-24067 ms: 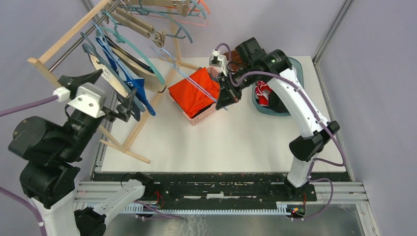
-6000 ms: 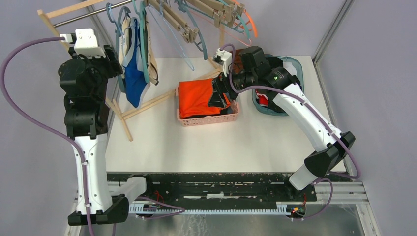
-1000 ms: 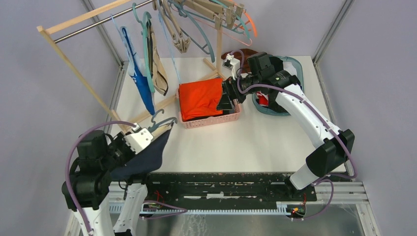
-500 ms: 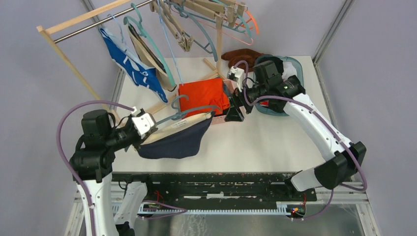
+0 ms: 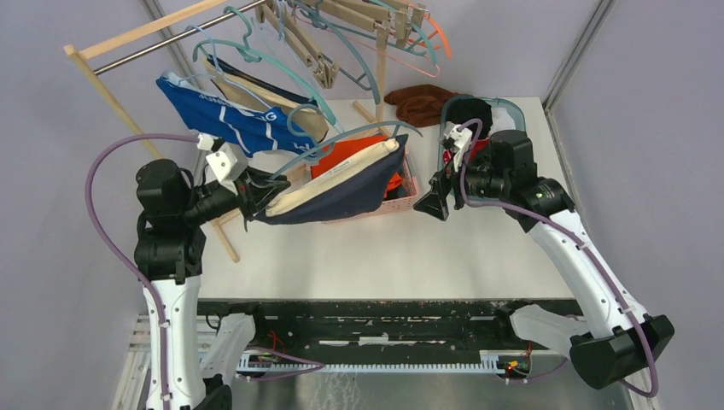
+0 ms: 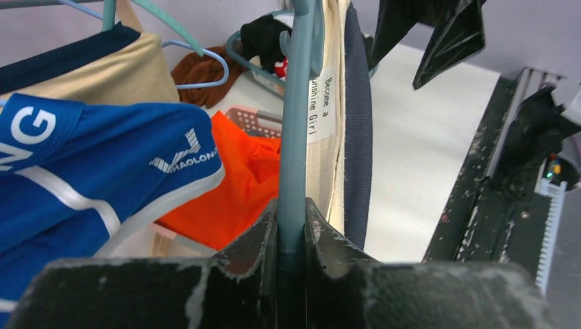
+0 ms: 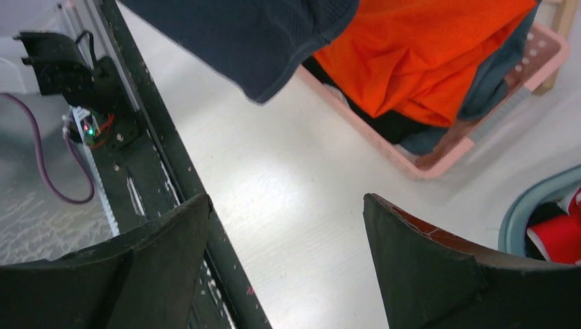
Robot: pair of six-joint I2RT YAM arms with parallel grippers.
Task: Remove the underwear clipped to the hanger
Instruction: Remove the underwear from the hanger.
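Carrying the hanger point(image 5: 348, 137) higher and further right than half a second back, out over the pink basket point(image 5: 403, 196) rather than in front of it; drawing the right gripper point(image 5: 429, 203) back off the basket toward bare table point(image 5: 384, 248) over the same spell; finding the blue underwear point(image 5: 229, 120) on the rack point(image 5: 101, 79) splayed flatter than before.

Pinching the hanger's teal bar in the left gripper point(image 6: 293, 214), jaws nearly closed on it, bar running straight up between them in the wrist view; holding nothing in the right gripper, fingers point(image 7: 438, 274) spread wide above the table.

Presenting the navy underwear point(image 5: 346, 198) between the two arms, hanging from the hanger by its pale waistband point(image 6: 336, 157); clips themselves hard to make out; dangling one navy corner just ahead of the right wrist camera; keeping the blue and the beige underwear point(image 6: 103, 75) back on the rack.

Judging the step: offering the fastened pair to the free gripper, fabric not yet touched. Needing next: bringing the spread fingers onto the navy cloth's loose lower edge, closing, then tugging away from the waistband while bracing the hanger; minding the orange garment point(image 5: 363, 147) just behind, easy to snag by mistake.
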